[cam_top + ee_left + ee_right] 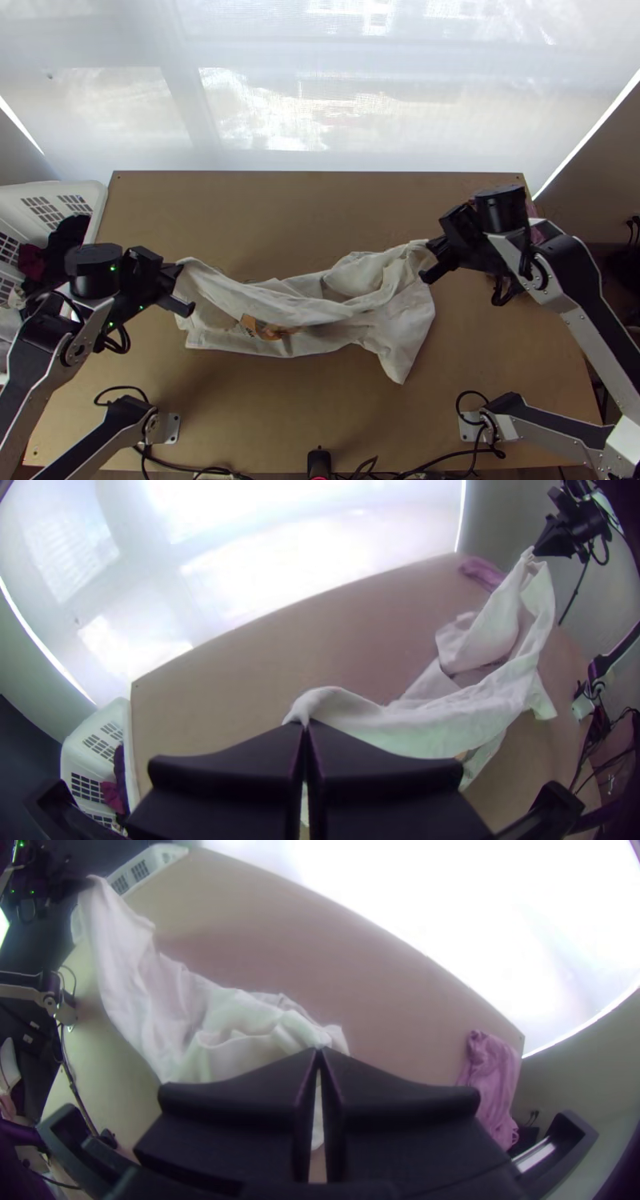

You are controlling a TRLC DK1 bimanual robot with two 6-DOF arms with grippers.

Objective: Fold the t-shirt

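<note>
Shirt strung between the two arms over the middle of the table, pale cloth, an orange print on its near side toward the left end. Left gripper: fingers closed together, a pinch of the shirt's left end at the tips. Right gripper: likewise closed, the other end nipped at the tips. Both ends are lifted and set well apart, the middle sagging in long creases; likely purpose, to let weight and a pull from each side draw the bunching out before anything is laid flat. Small tip grips would suit this, leaving most of the cloth free to drop. Which parts are pinched, hem, shoulder or sleeve, cannot tell. A loose corner hangs toward the near edge on the right; cannot tell whether it touches the wood. Folding itself looks not begun; judged to be the spreading stage. Next move probably wants even tension, then lowering both ends together. Risk: a thin pinch slipping, or the gathered right half landing doubled. Pink cloth lies by the table's far right corner, basket at the left edge with dark clothes inside, both out of the working area.
</note>
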